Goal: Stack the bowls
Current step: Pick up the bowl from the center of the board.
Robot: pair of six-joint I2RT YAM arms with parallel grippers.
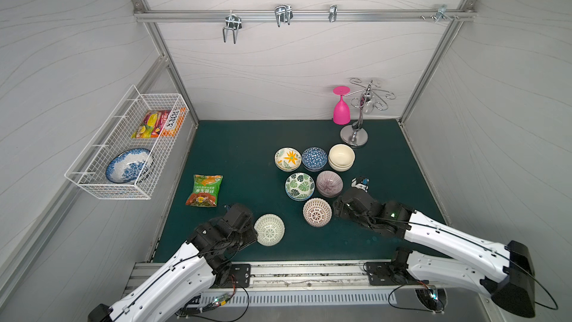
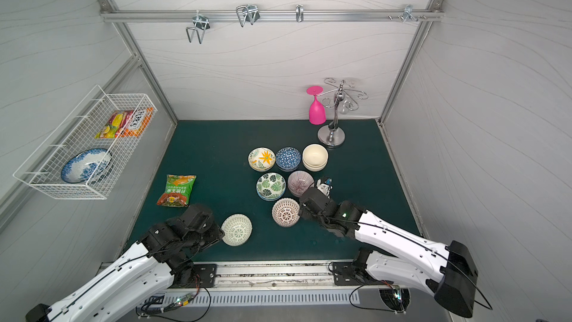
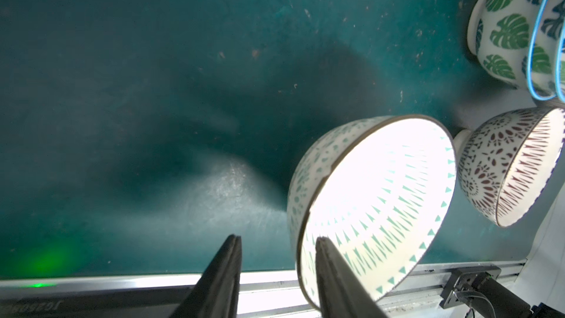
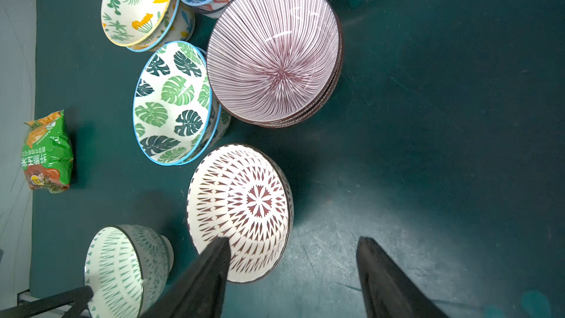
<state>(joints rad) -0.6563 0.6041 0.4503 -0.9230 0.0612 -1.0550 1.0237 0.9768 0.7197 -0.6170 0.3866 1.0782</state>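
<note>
A green-lattice bowl (image 1: 269, 229) (image 3: 376, 203) sits upright near the table's front. My left gripper (image 3: 276, 237) straddles its rim: one finger is inside against the wall, the other stands outside with a gap, so the jaws are open. Right of it stands a maroon-lattice bowl (image 1: 317, 212) (image 4: 241, 209). My right gripper (image 4: 294, 239) hovers at its right side, open and holding nothing. Behind are stacked bowls: green-leaf (image 1: 299, 185), pink-striped (image 1: 329, 183), orange-flower (image 1: 288, 158), blue-triangle (image 1: 314, 158) and cream (image 1: 341, 156).
A green snack packet (image 1: 204, 190) lies at the left of the mat. A wire basket (image 1: 93, 178) on the left wall holds a blue-and-white dish (image 1: 128, 165). A pink goblet (image 1: 341, 109) and a metal rack (image 1: 354, 136) stand at the back right.
</note>
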